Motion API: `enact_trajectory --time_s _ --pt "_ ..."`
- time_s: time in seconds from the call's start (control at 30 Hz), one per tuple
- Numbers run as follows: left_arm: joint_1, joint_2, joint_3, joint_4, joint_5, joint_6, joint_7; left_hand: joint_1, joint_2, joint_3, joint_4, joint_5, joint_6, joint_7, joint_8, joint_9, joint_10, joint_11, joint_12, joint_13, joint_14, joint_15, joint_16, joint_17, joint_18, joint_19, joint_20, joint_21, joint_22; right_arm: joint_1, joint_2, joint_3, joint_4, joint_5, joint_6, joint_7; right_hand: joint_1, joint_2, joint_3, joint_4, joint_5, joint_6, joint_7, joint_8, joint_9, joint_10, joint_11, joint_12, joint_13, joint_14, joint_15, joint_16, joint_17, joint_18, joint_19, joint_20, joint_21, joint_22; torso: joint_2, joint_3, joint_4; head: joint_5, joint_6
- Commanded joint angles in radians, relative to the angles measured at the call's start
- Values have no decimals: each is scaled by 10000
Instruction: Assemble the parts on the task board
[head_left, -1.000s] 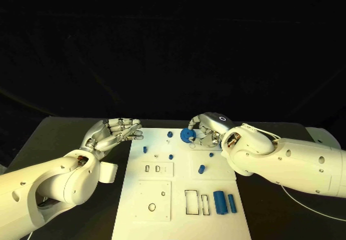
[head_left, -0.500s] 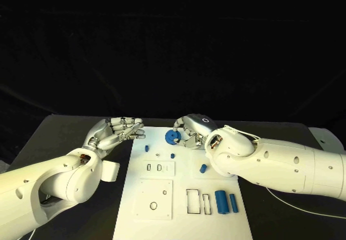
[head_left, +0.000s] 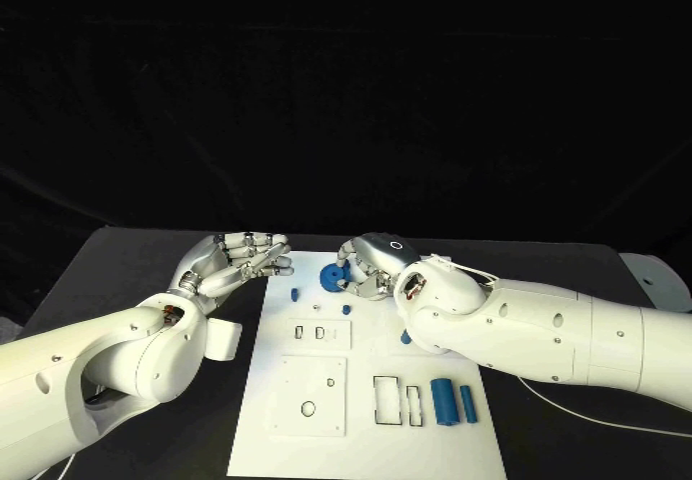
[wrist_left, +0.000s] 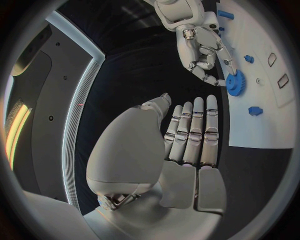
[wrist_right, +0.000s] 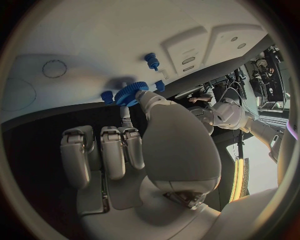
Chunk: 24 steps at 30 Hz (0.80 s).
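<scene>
Head view shows the right hand (head_left: 369, 263) gripping a blue gear (head_left: 335, 278) over the far end of the task board (head_left: 361, 400), just above the small blue pegs (head_left: 294, 295) standing there. The gear is a flat toothed disc; the right wrist view shows it (wrist_right: 130, 93) pinched at its rim between the thumb and one finger, face tilted toward the board, with two pegs just beside it. Left hand (head_left: 242, 259) hovers at the board's far left corner, over the black counter (head_left: 144, 270); it holds nothing, and the left wrist view shows its fingers (wrist_left: 194, 132) straight and side by side rather than spread or curled. Risk assessment: the grip on the gear is narrow and at the edge, so the disc could pivot or slip if it meets a peg off-centre. A tilted approach could jam the gear on its seat or knock a neighbouring peg over. Whether the gear has a centre bore aligned with any peg cannot be told. Two blue cylinders (head_left: 451, 402) lie at the board's near right, beside rectangular recesses (head_left: 397, 400), well apart from both hands and not yet placed.
</scene>
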Motion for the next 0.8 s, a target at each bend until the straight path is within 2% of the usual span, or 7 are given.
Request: enact_trajectory --time_s 0.03,0.2,0.37,0.8 --pt "11 23 7 14 16 201 37 -69 27 57 7 -20 -78 158 -35 -16 -68 26 -56 11 -53 48 -36 9 116 -64 4 -41 -9 -42 89 -19 -183 -262 254 -31 -142 -24 74 -1 -87 31 64 -50 -17 841 -22 6 2418 1060 -73 34 2630 -144 1046 -69 44 2633 0 12 -14 17 -7" --pt "11 21 7 14 16 215 27 -69 27 57 7 -20 -78 158 -35 -16 -68 26 -56 11 -53 48 -36 9 116 -64 4 -41 -9 -54 177 -21 -357 -372 330 -110 -157 -29 81 -1 -108 30 65 -56 -18 835 -21 -1 2412 1060 -71 34 2630 -144 1046 -68 44 2633 -8 3 -18 -3 -8" --pt "11 8 7 15 16 220 19 -69 27 57 7 -20 -78 158 -35 -16 -68 26 -56 11 -53 48 -36 9 116 -64 4 -41 -9 -59 176 -22 -416 -461 343 -187 -187 -42 92 -3 -150 24 70 -72 -19 831 -17 -6 2408 1060 -69 34 2630 -144 1046 -66 44 2633 -5 10 -22 -8 -13" --pt "12 -21 7 16 16 224 0 -69 27 57 7 -20 -78 158 -35 -16 -68 26 -56 11 -53 48 -36 9 116 -64 4 -41 -9 -88 -57 -23 -108 -481 457 -117 -261 -79 108 -5 -255 28 74 -95 -16 836 -10 0 2414 1060 -61 34 2630 -144 1046 -60 44 2633 -5 19 -35 33 -53"
